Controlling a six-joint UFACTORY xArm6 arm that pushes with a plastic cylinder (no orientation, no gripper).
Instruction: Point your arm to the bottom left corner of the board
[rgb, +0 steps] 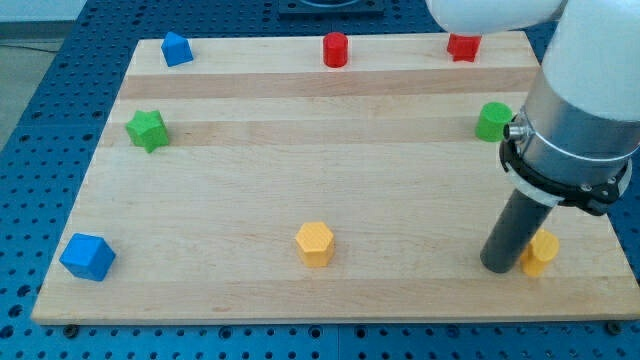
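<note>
Board's (250, 200) bottom-left corner lies far left of my tip (497, 268).

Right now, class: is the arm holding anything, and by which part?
Nothing is held. My tip only rests on the board, beside a yellow block.

The rod's tip (497, 266) rests on the wooden table (300, 180) near the view's bottom right, just beside a yellow block (541, 253). A blue cube (87, 257) sits far off at bottom left, a yellow hexagonal block (315, 243) between.

Blue perforated table (40, 130) surrounds the wooden board (300, 190).
</note>
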